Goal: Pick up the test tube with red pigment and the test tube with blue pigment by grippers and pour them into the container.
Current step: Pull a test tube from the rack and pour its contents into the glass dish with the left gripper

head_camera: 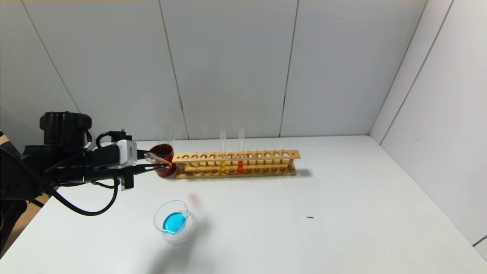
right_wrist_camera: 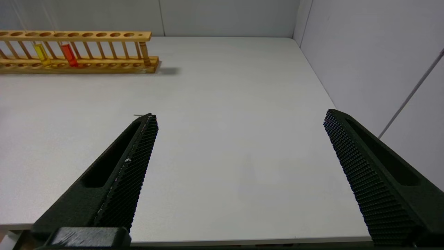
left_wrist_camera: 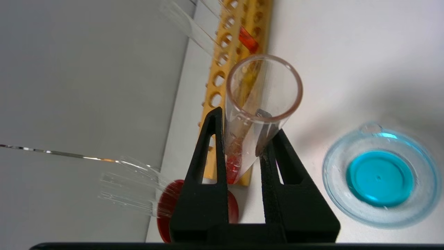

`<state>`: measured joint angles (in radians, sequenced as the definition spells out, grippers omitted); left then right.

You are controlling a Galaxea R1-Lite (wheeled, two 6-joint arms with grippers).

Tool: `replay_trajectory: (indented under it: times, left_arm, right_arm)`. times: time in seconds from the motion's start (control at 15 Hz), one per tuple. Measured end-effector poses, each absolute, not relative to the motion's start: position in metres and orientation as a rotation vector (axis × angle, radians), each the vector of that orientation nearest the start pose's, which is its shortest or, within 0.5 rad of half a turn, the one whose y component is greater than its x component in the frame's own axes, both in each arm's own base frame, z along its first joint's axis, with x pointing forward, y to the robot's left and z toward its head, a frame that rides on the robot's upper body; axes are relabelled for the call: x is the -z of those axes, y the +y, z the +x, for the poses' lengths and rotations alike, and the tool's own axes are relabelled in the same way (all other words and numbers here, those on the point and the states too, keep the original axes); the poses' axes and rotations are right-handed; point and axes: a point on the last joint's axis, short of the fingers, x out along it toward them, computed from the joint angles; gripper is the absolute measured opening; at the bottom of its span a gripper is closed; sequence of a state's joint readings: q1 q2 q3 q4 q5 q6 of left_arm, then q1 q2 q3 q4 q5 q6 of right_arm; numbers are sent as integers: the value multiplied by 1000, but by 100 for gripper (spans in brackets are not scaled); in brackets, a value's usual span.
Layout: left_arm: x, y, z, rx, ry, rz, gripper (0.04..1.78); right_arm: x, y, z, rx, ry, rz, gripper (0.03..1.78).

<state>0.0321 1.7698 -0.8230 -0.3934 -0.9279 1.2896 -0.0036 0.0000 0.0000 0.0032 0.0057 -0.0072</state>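
Observation:
My left gripper [head_camera: 164, 164] [left_wrist_camera: 247, 121] is shut on the test tube with red pigment [head_camera: 155, 157] [left_wrist_camera: 242, 139], which lies tilted almost level with its open mouth toward the wrist camera. A little red liquid sits in its rounded bottom. The gripper hangs in the air beside the dark red cup [head_camera: 166, 172], behind the container [head_camera: 159, 214] [left_wrist_camera: 333, 189]. That container is a low clear dish on the table holding teal-blue liquid. No test tube with blue pigment shows. My right gripper [right_wrist_camera: 240, 114] is open over bare table at the right, holding nothing.
A wooden rack [head_camera: 236, 156] [right_wrist_camera: 79, 34] stands at the back with a yellow-liquid tube [head_camera: 222, 152] and a red-liquid tube [head_camera: 241, 152]. Clear empty tubes [left_wrist_camera: 131, 184] stand in the dark red cup [left_wrist_camera: 165, 208]. Walls close the back and right.

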Motion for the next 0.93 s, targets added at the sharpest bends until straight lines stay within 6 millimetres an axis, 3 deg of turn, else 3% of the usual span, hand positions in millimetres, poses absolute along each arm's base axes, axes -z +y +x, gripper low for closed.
replay_trajectory:
  times: [0.93]
  left_arm:
    - [-143, -4, 296, 1074, -142, 1189, 31]
  right_arm:
    - [-75, 0, -23, -3, 3, -7, 175]
